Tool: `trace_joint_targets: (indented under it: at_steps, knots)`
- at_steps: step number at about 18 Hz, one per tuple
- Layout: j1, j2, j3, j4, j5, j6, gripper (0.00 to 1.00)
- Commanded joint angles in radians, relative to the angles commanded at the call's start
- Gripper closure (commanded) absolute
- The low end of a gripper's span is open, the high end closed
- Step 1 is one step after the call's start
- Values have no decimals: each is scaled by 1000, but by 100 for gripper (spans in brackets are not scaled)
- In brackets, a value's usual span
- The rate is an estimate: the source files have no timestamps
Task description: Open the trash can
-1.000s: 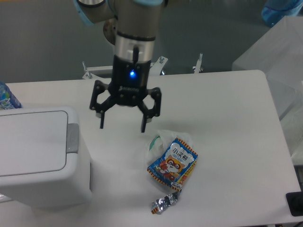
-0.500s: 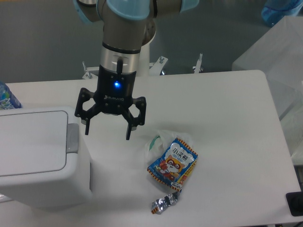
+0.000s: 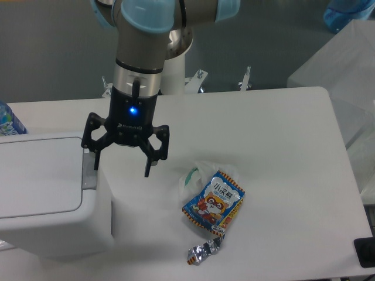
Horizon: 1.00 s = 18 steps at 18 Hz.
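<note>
Claw: the claw (image 3: 122, 163) hung with its black fingers (image 3: 149, 164) spread wide and pointing down, nothing between them.
Contact: the finger nearer the bin stood right at the lid's edge, over the grey button (image 3: 88, 171); whether it touched could not be told.
Light: a blue lamp (image 3: 132, 109) glowed on the claw's black body, just above the fingers.
Arm: a silver wrist and a pale blue joint (image 3: 148, 13) rose straight up from the claw to the top of the view.
Bin: the white bin (image 3: 47, 199) sat on the bench just beside and below the claw, at the frame's left, lid flat and shut.
Snack: a blue packet (image 3: 213, 200) with a cartoon animal lay on the bench below the claw and off to the side away from the bin, well apart from the fingers.
Bag: a crumpled clear bag (image 3: 193, 173) lay partly under the packet, nearer the claw.
Foil: a scrap of crumpled foil (image 3: 203, 250) lay beyond the packet, further from the claw.
Bench: the white bench (image 3: 281, 146) carried everything.
Bottle: a bit of a blue-labelled bottle (image 3: 8, 120) showed past the bin, at the frame's left edge.
Room: grey floor (image 3: 53, 52) lay behind the arm; clear plastic sheeting (image 3: 345, 64) hung far to the side away from the bin.
</note>
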Motion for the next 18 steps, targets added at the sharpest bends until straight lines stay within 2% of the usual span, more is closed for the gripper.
trace_joint_targets:
  at_steps: [18]
  knots:
    - [0, -14, -3, 0, 3, 3, 0]
